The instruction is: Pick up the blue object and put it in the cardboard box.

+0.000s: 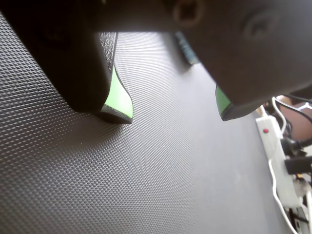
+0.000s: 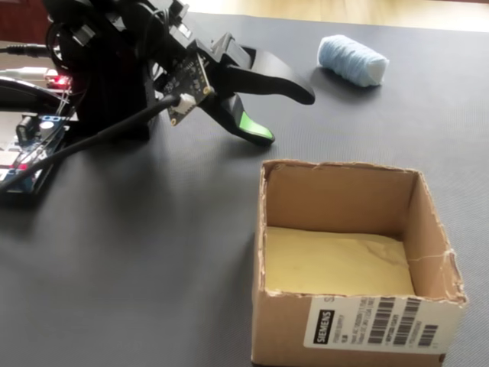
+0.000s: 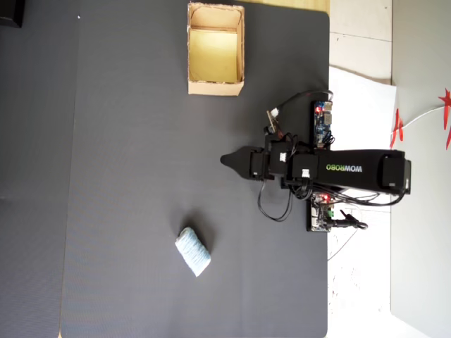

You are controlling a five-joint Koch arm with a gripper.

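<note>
In the wrist view we lose the upper parts of the gripper (image 1: pixel 178 114) past the top edge, and the white power strip (image 1: pixel 278 151) at four o'clock runs off the right edge. In the fixed view the cardboard box (image 2: pixel 359 325) is clipped at six o'clock, its label print too small to read fully.

Setting: hobby robotics bench, likely home or small lab. Evidence: my arm (image 3: pixel 352 169) marked WOWROBO, mounted at right edge of dark textured mat (image 3: pixel 127 141) in overhead view; bare circuit boards (image 3: pixel 322 123) with lit LEDs beside my base; loose cables (image 3: pixel 275 204); white power strip (image 1: pixel 279 156) with red switch at right in wrist view; reused Siemens-labelled carton (image 2: pixel 359 325) near in fixed view.
</note>
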